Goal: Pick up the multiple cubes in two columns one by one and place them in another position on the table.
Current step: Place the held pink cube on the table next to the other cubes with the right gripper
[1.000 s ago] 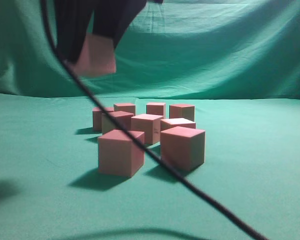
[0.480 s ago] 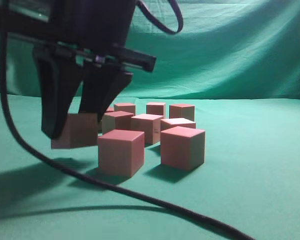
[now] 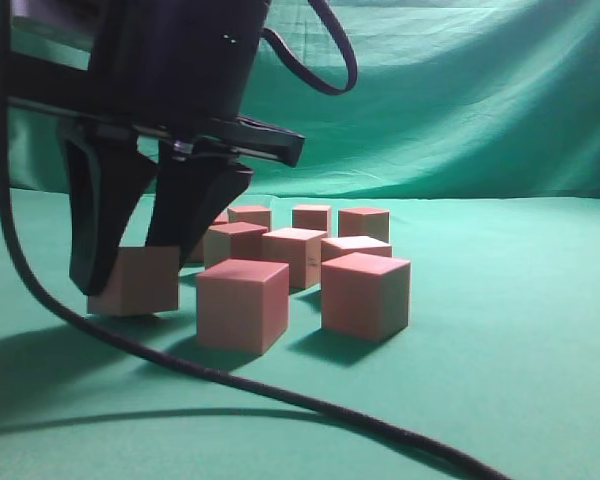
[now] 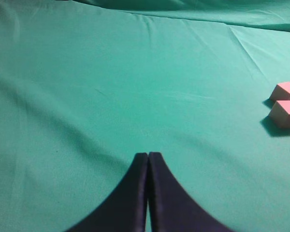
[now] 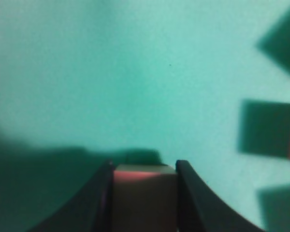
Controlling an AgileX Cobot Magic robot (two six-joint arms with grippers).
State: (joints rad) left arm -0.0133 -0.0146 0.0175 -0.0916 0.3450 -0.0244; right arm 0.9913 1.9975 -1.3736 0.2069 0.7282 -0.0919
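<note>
since half a second ago my right gripper (image 3: 130, 275) has dropped lower, and the block (image 3: 136, 281) it carries now sits at or just above the green table (image 3: 500, 330), left of the front pair of the group.

from the side view, the dark fingers (image 3: 92, 240) clamp the block on both flanks. its bottom edge looks to meet the cloth, though i can't be sure it is fully down. the other blocks (image 3: 300, 262) stand in their cluster, near but apart from it, and a black cable (image 3: 280, 400) trails across the foreground.

on the left wrist view, my left gripper (image 4: 148, 162) has its tips pressed together, holding nothing, over bare cloth; two blocks (image 4: 285, 104) show at the right edge.

on the right wrist view, the block (image 5: 144, 195) is squeezed between both fingers (image 5: 193, 193), with blurred cloth close beneath.

i judge this the placing step of one carry. next i should part the fingers gently, then lift straight up so the neighbour isn't nudged.
</note>
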